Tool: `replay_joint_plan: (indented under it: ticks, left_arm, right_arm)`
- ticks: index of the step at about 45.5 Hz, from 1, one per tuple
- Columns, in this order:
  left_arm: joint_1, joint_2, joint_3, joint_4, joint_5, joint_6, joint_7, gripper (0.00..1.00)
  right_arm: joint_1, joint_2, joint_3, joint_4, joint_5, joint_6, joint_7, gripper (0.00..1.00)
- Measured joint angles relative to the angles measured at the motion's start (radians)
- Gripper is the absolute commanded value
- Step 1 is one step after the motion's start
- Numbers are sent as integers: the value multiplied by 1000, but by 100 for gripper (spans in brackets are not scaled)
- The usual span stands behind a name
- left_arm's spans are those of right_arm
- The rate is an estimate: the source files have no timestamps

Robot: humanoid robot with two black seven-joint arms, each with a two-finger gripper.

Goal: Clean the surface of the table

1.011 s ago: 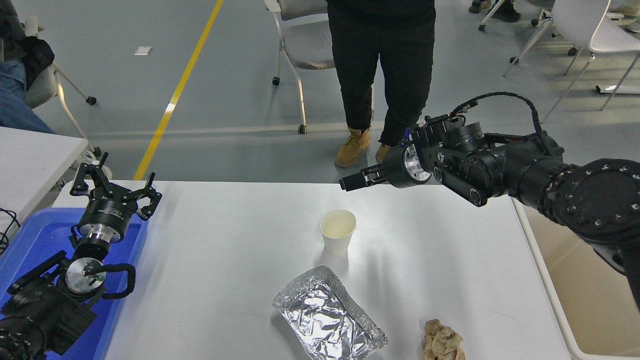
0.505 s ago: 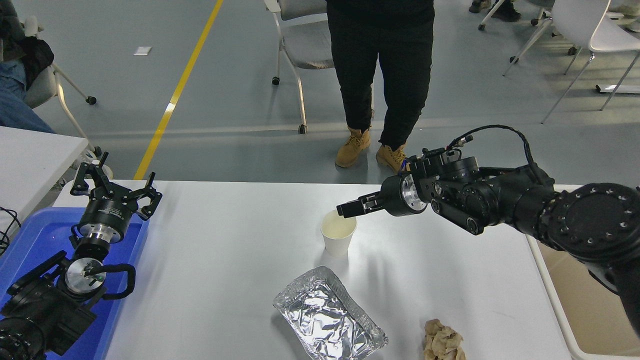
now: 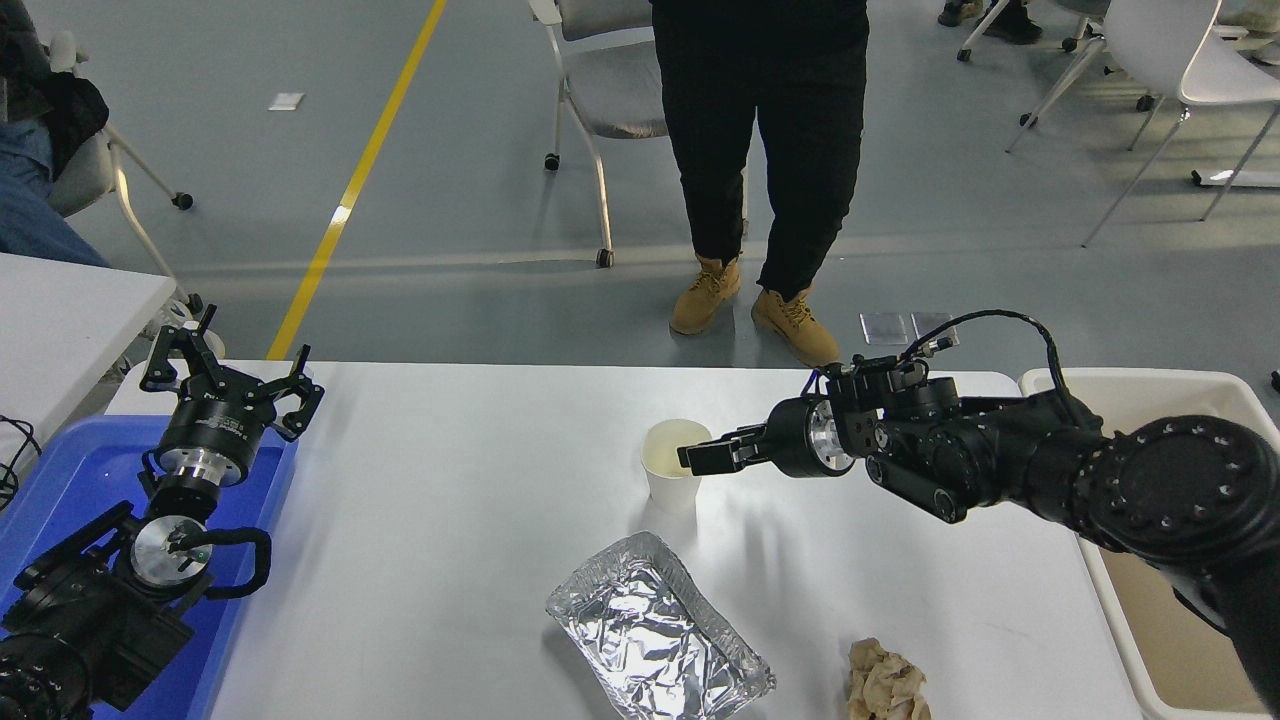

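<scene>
- Reaching for the paper cup (image 3: 676, 463), the right gripper (image 3: 700, 455) holds parted fingers (image 3: 712, 442) astride its near rim, gripping nothing.
- Next: clench, lift it off the worktop (image 3: 450, 520).

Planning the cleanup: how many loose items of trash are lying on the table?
3: a paper cup mid-table at the right gripper, a foil tray near the front edge, a crumpled brown paper right of it, partly cropped.

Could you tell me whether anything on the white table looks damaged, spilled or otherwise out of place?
No spill shows. The silver foil tray is crumpled and lies askew near the front edge, with a crumpled beige paper wad right of it. The white paper cup stands upright, with the right gripper at its rim.
</scene>
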Motion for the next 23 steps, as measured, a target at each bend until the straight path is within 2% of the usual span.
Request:
replay_joint_plan:
  ticks: [3,10,23]
  left_arm:
    - [0,0,0,0,0,0,0,100]
    - [0,0,0,0,0,0,0,100]
    - [0,0,0,0,0,0,0,100]
  right_arm:
    - [-5,0,-1,-1,0,-11,0,96]
    - [-12,0,-3,-4,-1,-24,0,86]
    - [-20,0,-17,-5,-5,-36,0,81]
